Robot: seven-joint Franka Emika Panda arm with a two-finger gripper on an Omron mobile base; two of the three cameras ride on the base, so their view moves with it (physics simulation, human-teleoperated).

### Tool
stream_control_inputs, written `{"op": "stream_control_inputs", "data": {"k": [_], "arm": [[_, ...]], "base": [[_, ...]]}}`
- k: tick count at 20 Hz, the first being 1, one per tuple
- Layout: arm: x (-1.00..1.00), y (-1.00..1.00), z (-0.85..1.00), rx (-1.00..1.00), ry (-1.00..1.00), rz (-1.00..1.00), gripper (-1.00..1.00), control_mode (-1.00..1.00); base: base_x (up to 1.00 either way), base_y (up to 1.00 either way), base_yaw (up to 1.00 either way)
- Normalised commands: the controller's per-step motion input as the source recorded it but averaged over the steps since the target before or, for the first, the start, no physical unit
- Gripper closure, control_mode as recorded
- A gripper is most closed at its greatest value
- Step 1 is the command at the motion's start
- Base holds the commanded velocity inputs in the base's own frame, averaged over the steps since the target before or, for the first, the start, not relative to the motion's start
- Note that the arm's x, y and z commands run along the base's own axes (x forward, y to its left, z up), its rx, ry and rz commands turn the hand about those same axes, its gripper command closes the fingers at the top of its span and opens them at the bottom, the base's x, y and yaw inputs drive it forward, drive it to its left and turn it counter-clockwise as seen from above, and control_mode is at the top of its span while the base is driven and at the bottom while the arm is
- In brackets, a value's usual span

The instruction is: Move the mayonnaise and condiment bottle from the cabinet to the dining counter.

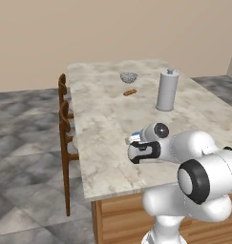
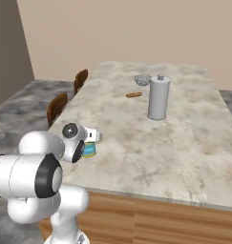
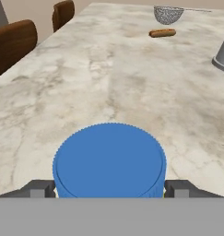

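Left base view: gripper [image 1: 132, 143] low over near end of tabletop [image 1: 108, 109], delivery spot.
Right base view: mayonnaise [image 2: 90, 149] stands on tabletop under the hand.
Hand view: blue lid between the two fingertips [image 3: 39, 189], jaws spread wide; grasping or released, can't tell.

matt veined marble dining counter [image 3: 109, 78], brown wood chairs [image 3: 14, 44], ridged blue plastic-looking mayonnaise [image 3: 109, 159] lid, grey matt canister [image 1: 167, 90].
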Motion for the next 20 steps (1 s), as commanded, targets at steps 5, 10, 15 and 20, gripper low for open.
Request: {"op": "stream_control_inputs", "data": {"k": [5,10,15,20], "arm": [[0.06,0.0,-0.36,0.0,0.0,0.0,1.0,-1.0],[0.0,0.0,-0.13,0.0,0.0,0.0,1.0,-1.0],[-0.02,0.0,-0.05,0.0,0.0,0.0,-1.0,-1.0],[-0.01,-0.02,-0.03,0.0,0.0,0.0,-1.0,-1.0]], "base": [[0.0,0.0,0.0],[0.0,0.0,0.0],[0.0,0.0,0.0],[0.0,0.0,0.0]]}}
